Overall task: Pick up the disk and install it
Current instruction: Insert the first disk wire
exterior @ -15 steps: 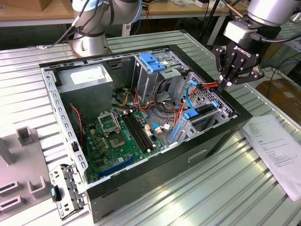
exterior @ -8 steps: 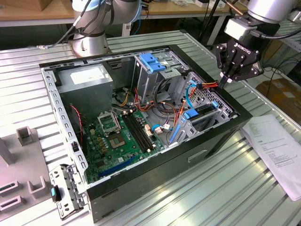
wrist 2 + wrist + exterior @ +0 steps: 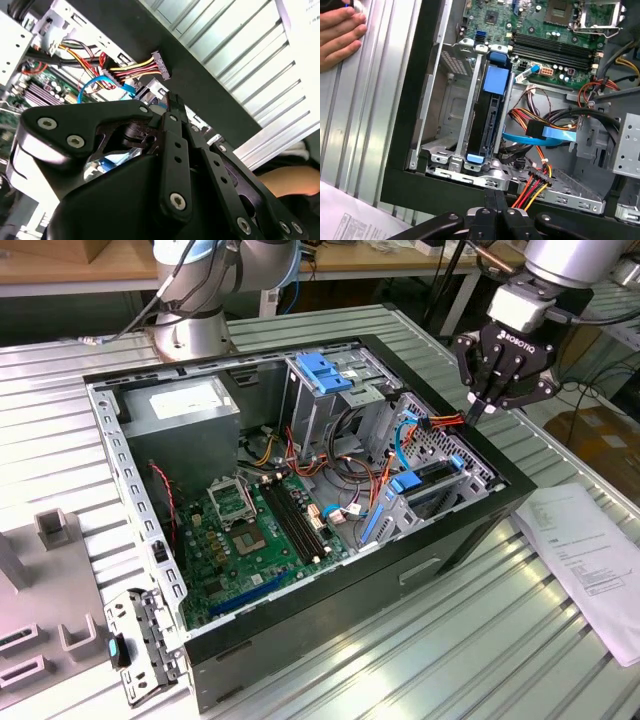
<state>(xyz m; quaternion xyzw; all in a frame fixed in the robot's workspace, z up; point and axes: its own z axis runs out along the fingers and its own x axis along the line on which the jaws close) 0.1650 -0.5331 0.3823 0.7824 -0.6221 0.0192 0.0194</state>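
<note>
The disk [image 3: 432, 480] stands on edge in the lower metal bay at the case's corner on the exterior view's right, its dark body between blue plastic rails. In the first wrist view the disk [image 3: 489, 117] sits in the bay's slot with a blue tab at each end. My gripper [image 3: 474, 408] hangs just above the case's rim beside that bay, shut, with its fingertips [image 3: 495, 197] pressed together and nothing seen between them. The tips are close to the red, yellow and black power cable connector [image 3: 159, 64], which hangs loose.
A tall drive cage with a blue handle [image 3: 325, 370], a grey power-supply box [image 3: 185, 405] and the green motherboard [image 3: 265, 530] fill the open case. Blue data cable [image 3: 555, 135] loops by the bay. A person's hand [image 3: 337, 35] rests on the ribbed table. Printed paper [image 3: 590, 550] lies beside the case.
</note>
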